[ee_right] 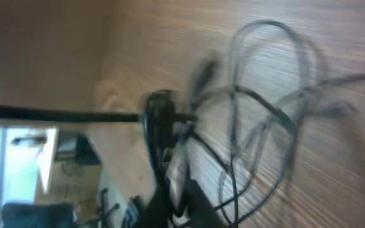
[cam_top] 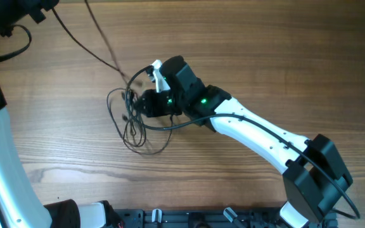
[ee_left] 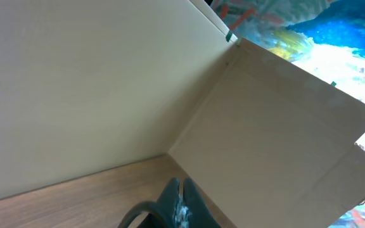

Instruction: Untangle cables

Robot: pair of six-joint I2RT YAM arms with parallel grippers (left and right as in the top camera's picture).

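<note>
The right arm reaches from the near right edge across the table (cam_top: 265, 50), its right gripper (cam_top: 143, 103) at the looped cables (cam_top: 132, 130) mid-table, jaws too blurred to judge, while far left the left gripper (ee_left: 179, 190) points at pale walls, jaws pressed together.

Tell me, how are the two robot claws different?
The right claw sits at the tangled cables; the left claw is far off by a beige wall corner. Cables fill the right claw's view; bare walls fill the left claw's. Both have dark fingers.
</note>
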